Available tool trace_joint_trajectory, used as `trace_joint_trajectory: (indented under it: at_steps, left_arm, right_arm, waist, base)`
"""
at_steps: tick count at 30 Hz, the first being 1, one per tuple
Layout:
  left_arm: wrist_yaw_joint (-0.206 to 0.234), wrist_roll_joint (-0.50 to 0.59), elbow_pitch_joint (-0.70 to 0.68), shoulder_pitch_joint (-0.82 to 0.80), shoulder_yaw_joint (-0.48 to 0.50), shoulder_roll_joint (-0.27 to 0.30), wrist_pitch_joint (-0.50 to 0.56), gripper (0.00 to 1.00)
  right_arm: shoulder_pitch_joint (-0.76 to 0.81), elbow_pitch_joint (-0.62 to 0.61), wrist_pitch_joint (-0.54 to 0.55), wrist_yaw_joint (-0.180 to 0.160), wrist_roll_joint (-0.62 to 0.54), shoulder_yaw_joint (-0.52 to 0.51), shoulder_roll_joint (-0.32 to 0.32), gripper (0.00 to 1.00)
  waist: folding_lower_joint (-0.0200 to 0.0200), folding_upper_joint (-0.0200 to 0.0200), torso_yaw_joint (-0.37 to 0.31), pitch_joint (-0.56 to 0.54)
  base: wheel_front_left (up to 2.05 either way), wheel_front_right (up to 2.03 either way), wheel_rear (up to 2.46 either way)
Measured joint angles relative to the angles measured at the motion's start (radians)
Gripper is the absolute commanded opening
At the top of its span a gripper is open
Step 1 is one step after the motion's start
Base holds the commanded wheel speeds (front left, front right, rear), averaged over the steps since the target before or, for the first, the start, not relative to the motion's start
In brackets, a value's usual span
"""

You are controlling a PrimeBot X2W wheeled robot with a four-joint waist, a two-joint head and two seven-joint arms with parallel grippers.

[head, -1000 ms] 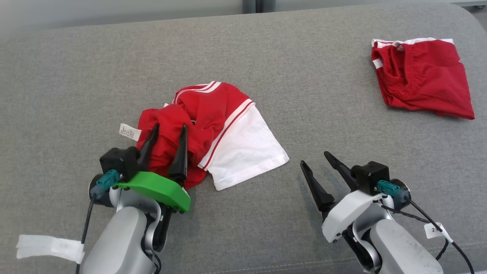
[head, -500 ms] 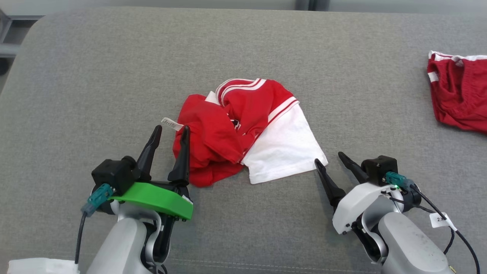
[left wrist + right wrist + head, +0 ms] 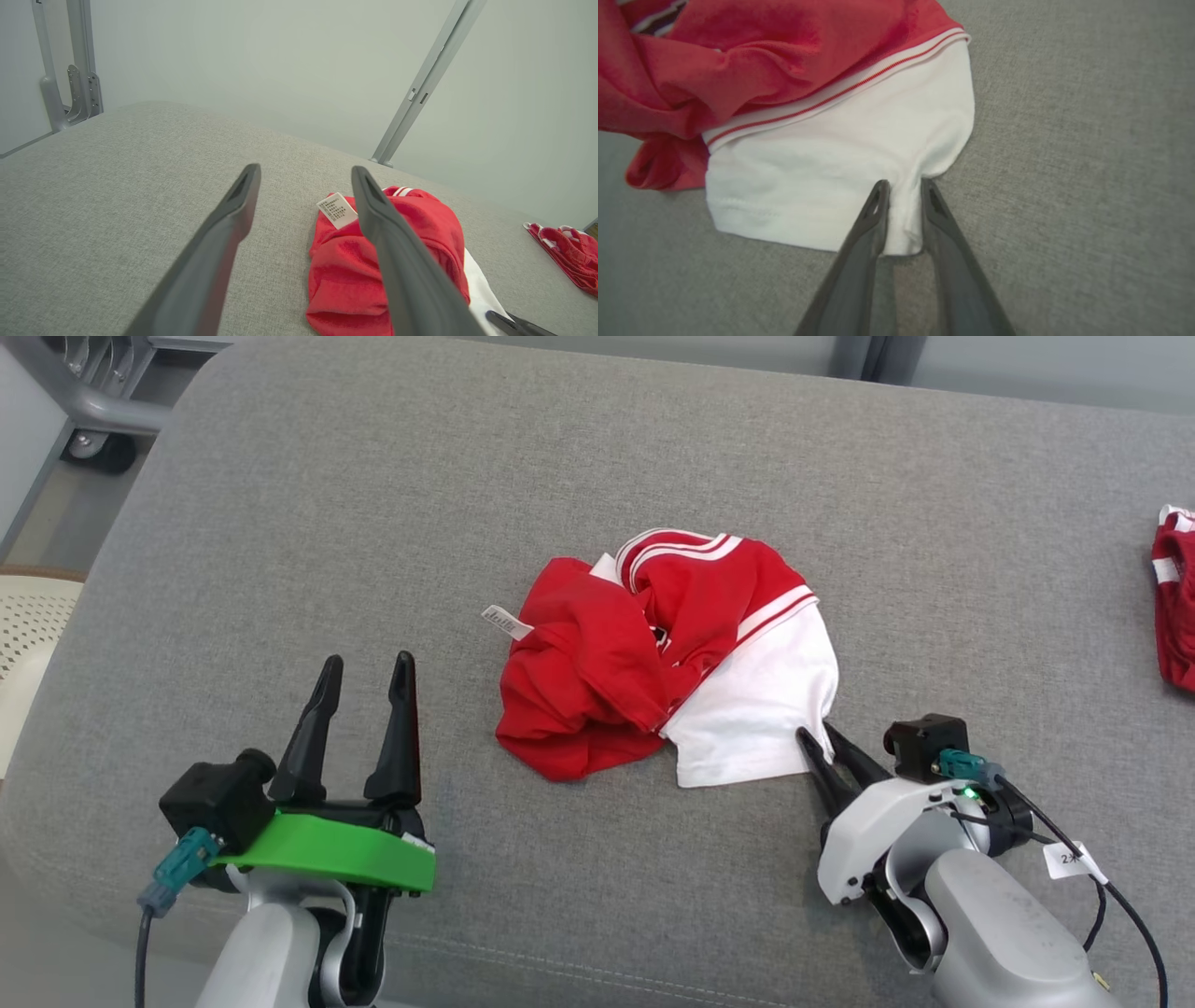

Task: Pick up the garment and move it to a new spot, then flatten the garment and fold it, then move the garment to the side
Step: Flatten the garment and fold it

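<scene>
Currently: garment, red and white, crumpled on grey cushion; right gripper narrow, pinching garment's white hem; left gripper spread wide, empty, left of garment.

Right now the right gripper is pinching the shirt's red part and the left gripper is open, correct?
Not quite. The right gripper is pinching the shirt by its white part, not the red, as the right wrist view shows. The left gripper is open.
</scene>
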Motion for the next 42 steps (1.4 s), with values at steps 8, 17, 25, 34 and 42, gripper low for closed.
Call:
trace_joint_trajectory:
  at_steps: [8, 17, 25, 34, 42]
  left_arm:
    - [0.001, 0.012, -0.046, 0.033, 0.033, -0.001, 0.0, 1.0]
    - [0.0, 0.024, -0.085, 0.06, 0.066, -0.001, 0.0, 1.0]
    - [-0.014, 0.03, -0.098, 0.093, 0.07, 0.0, 0.0, 1.0]
    - [-0.053, 0.015, -0.037, 0.137, -0.039, 0.0, 0.015, 1.0]
    - [-0.084, -0.057, 0.013, 0.144, -0.161, 0.001, 0.076, 1.0]
  right_arm:
    - [-0.026, 0.039, -0.016, 0.001, 0.009, 0.0, 0.014, 0.0]
    - [-0.084, -0.001, -0.099, -0.015, 0.034, -0.091, -0.012, 0.0]
    - [-0.085, -0.09, -0.123, -0.069, 0.038, -0.208, -0.114, 0.0]
    - [-0.016, -0.111, -0.125, -0.096, 0.057, -0.265, -0.142, 0.0]
    - [0.03, -0.113, -0.125, -0.087, 0.079, -0.261, -0.121, 0.0]
  waist:
    - [0.0, 0.0, -0.028, 0.0]
    - [0.0, 0.0, -0.082, -0.008]
    - [0.0, 0.0, -0.156, -0.025]
    - [0.0, 0.0, -0.245, -0.042]
    - [0.0, 0.0001, -0.282, -0.036]
  base:
    - [0.0, 0.0, 0.0]
    - [0.0, 0.0, 0.0]
    - [0.0, 0.0, 0.0]
    - [0.0, 0.0, 0.0]
    - [0.0, 0.0, 0.0]
